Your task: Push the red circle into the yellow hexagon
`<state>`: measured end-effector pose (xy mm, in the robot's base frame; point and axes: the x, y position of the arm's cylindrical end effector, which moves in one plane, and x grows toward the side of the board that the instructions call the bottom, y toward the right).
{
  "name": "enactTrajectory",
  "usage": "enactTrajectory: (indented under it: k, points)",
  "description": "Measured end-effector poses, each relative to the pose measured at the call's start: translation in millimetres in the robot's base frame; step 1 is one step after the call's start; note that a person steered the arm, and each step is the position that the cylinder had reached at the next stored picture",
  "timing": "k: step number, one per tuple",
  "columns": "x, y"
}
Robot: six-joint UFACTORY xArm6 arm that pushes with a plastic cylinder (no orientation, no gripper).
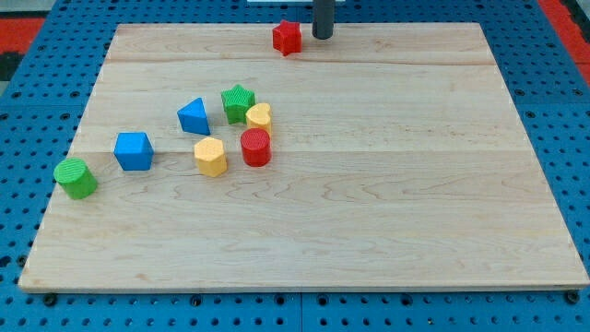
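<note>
Red circle (255,147) beside yellow hexagon (210,156)

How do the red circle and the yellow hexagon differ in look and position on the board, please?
The red circle is a round cylinder; the yellow hexagon has flat facets. The red circle lies to the view's right of the yellow hexagon, with a small gap between them. The red circle sits just below the yellow heart; the yellow hexagon stands clear of it. Both stand upright, far from my tip.
</note>
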<state>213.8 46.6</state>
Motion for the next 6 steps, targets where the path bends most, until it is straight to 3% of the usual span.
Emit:
enactTrajectory:
  k: [3, 4, 5, 6]
  points:
    - [210.9, -20.9]
    - [233.4, -53.1]
    - [222.2, -106.3]
    - [188.2, -117.4]
